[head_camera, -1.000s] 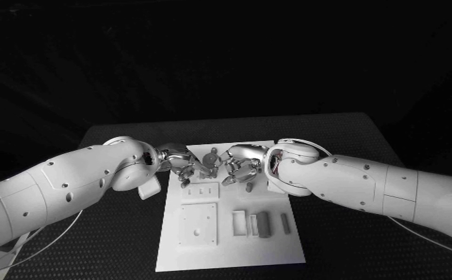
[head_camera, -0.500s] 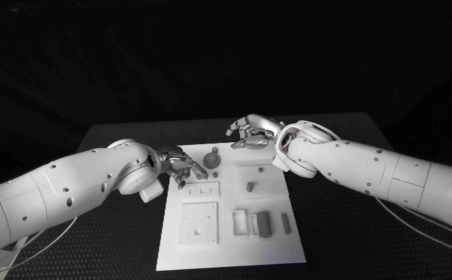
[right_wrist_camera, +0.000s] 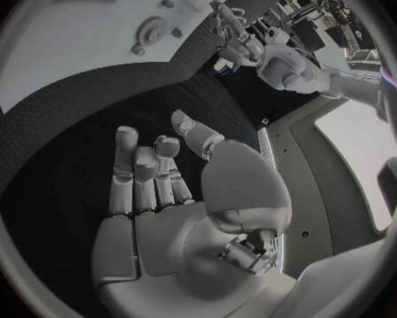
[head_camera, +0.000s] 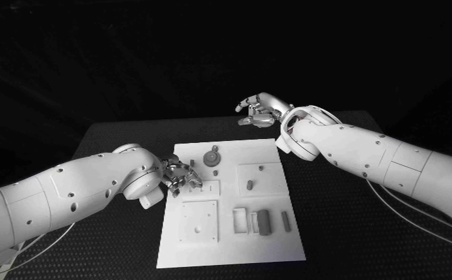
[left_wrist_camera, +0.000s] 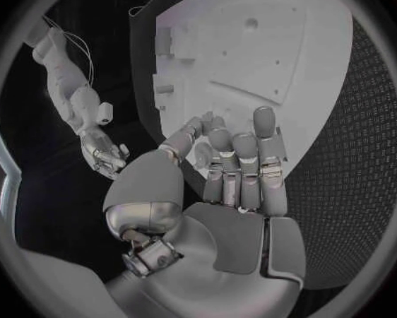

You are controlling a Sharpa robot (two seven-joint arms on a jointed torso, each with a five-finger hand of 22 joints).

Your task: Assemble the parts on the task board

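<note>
The white task board lies in the middle of the table. A round grey part sits on its far half, with a small peg on a raised square nearer the middle and upright grey blocks on the near half. My left hand hovers at the board's left edge, fingers curled down around what seems to be a small part. My right hand is raised beyond the board's far edge, empty with its fingers apart. The right wrist view shows the board and the round part.
The black table spreads around the board on all sides. A raised white square plate takes up the board's near left. My right arm crosses above the table's right side.
Both hands have left the round part on the board's far half. The right hand has moved away past the far edge. The left hand has drawn back to the board's left edge.
</note>
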